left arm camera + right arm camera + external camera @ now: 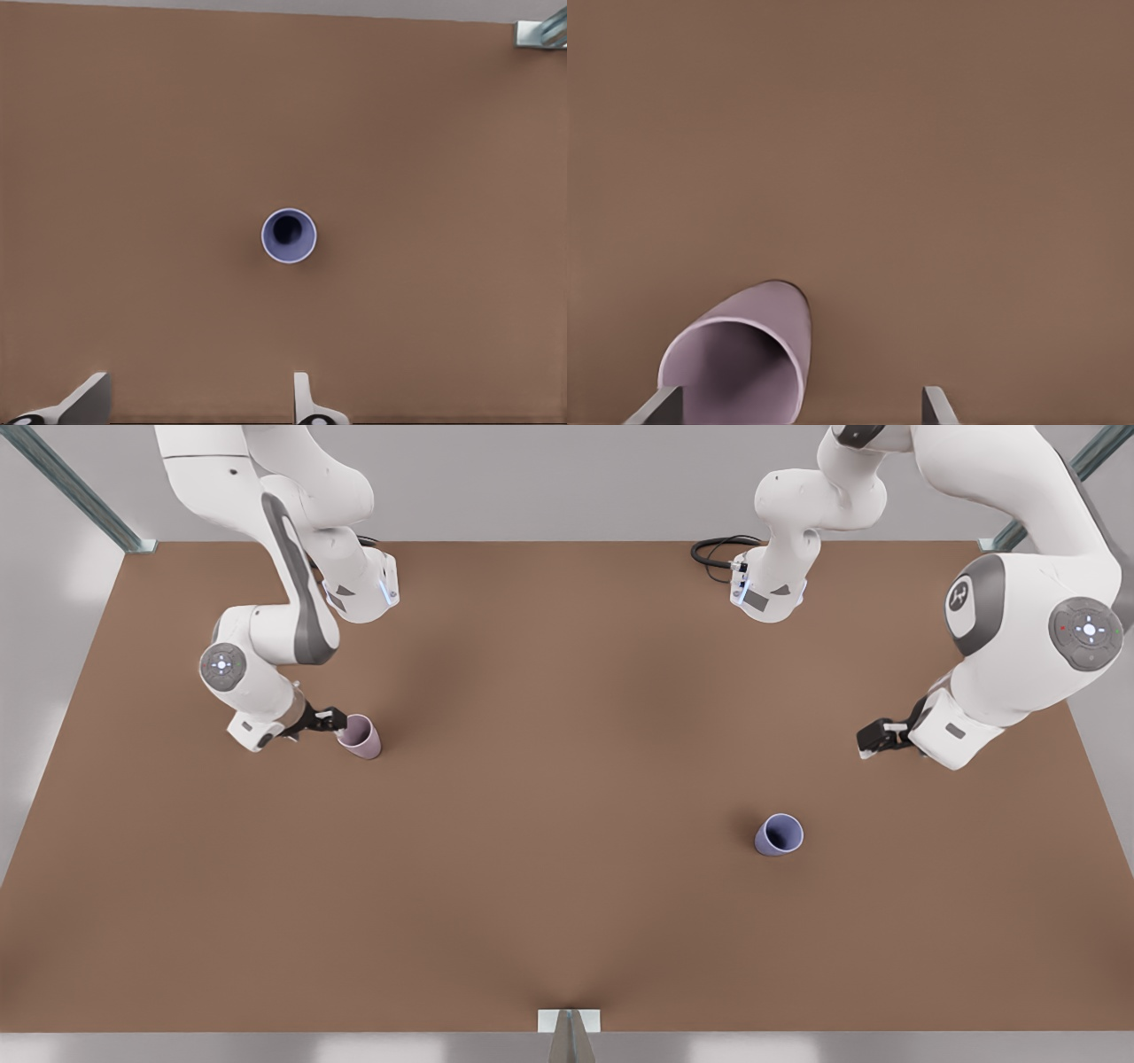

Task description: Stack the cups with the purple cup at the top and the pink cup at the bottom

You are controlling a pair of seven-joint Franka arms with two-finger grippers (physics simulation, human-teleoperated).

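The pink cup (360,736) stands on the brown table (549,797) at the front view's left. My right gripper (333,720) is right at its rim. In the right wrist view the pink cup (740,363) lies between the wide-open fingers of the right gripper (797,409), close against one fingertip (660,405). The purple cup (779,834) stands upright and alone toward the front view's right. My left gripper (872,737) hovers open some way behind and to the right of it. From above, the purple cup (289,235) shows well ahead of the left gripper (195,405).
A black cable (718,552) loops at the table's back edge near one arm's base. Metal frame posts (133,542) stand at the back corners, and a bracket (569,1020) is at the middle of the front edge.
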